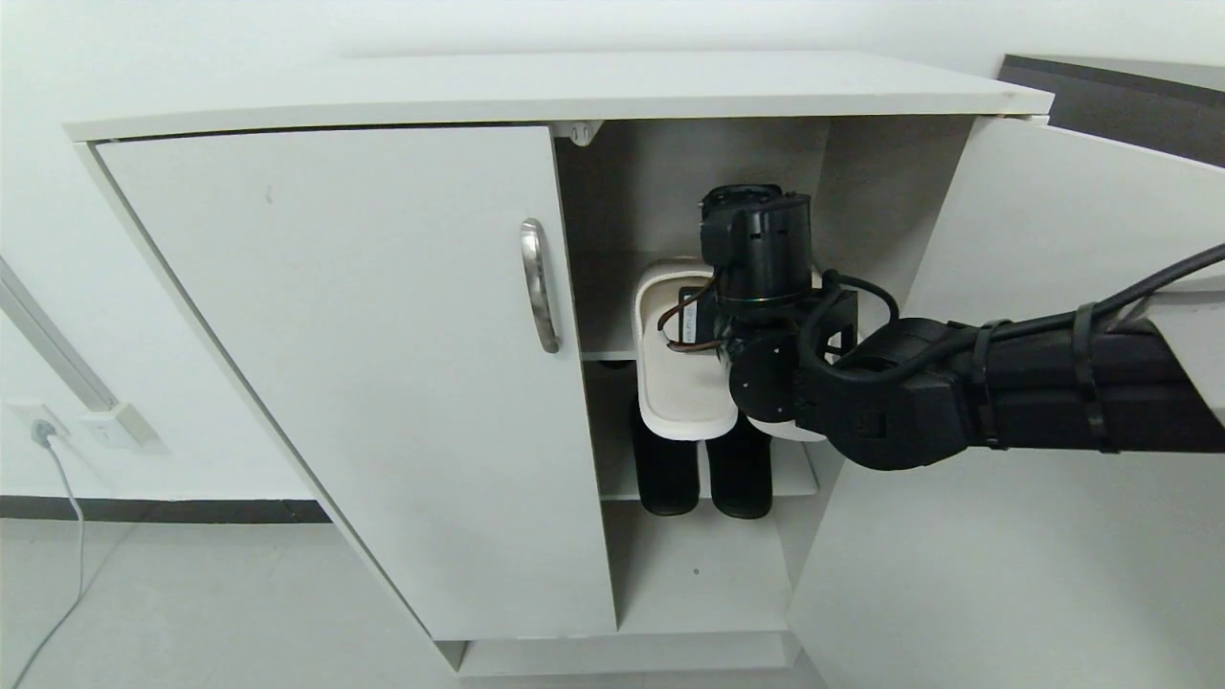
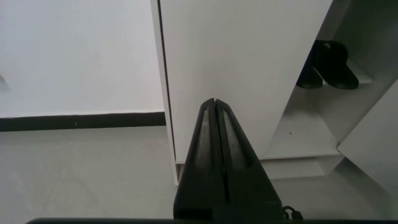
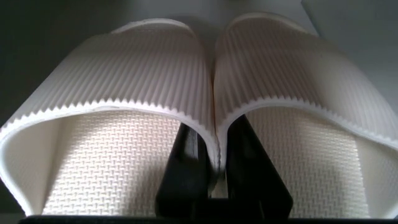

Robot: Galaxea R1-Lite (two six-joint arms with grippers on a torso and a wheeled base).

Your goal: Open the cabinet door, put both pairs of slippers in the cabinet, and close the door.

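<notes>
Right gripper around inner straps of white slippers, in cabinet.

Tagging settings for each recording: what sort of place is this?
Likely an indoor room, perhaps an entryway: a white cabinet against a plain wall, black slippers shelved inside, white slippers at the shelf above, a wall socket nearby.

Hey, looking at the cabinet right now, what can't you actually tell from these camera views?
Head view: the whole of the white slippers; the right arm covers part of them.
Head view: left half of the cabinet, behind the closed door.
Right wrist view: the shelf, hidden by the slippers.
</notes>
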